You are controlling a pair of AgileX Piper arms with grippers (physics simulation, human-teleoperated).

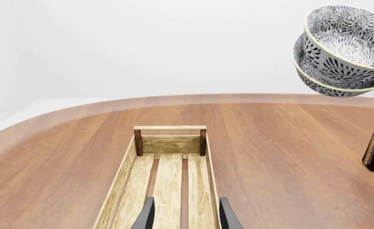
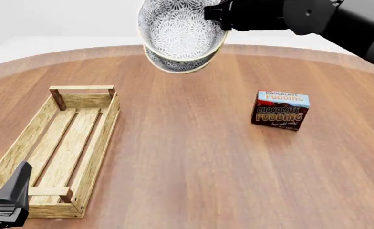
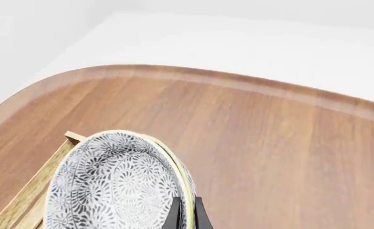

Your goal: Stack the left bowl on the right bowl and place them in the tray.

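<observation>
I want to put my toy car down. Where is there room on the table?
Bare wood lies between the tray and the pudding box, and nearer than the box. The tray's slatted floor is bare too, but the left pincer hovers over its near end.

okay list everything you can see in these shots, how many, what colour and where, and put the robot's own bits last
Bowls: two, white with a dark floral pattern, nested and tilted, held in the air above the far middle of the table.
Tray: one, pale wooden slats with low sides and handle bars, near left, nothing in it.
Chocolate pudding box: one, brown with a blue top, standing on the right of the table.
Table: one, reddish-brown wood with a rounded far edge.
Right tool: black, closed on the bowls' rim.
Left tool: black, fingers apart, over the tray's near end, holding nothing.
</observation>
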